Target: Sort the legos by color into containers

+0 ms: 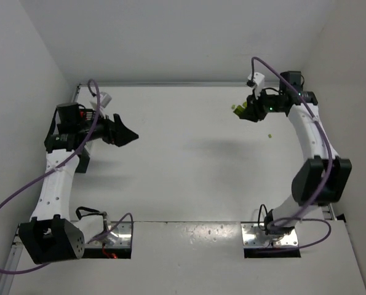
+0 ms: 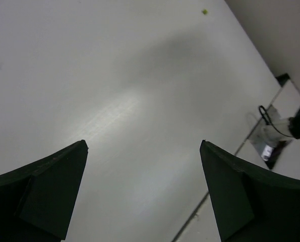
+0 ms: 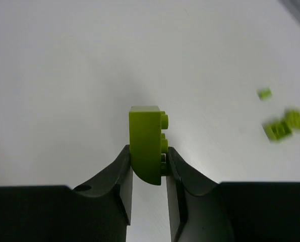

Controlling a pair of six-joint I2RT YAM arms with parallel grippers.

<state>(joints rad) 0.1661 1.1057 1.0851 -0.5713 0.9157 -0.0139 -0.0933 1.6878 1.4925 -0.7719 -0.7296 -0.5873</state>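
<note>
Right end effector [image 3: 148, 160] clamps one yellow-green plastic lego brick [image 3: 145, 133] above the white tabletop [image 3: 64, 75]. At least four more small yellow-green bricks [image 3: 278, 129] lie loose nearby. Left end effector [image 2: 143, 143] gapes wide, holding nothing.

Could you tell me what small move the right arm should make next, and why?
Probably a short carry left toward the containers with the grip kept firm. The right gripper is shut on a yellow-green brick, pinched at one end only, and other yellow-green legos lie loose nearby on the table. The containers show partly at the left edge of the table, behind the left arm.
</note>
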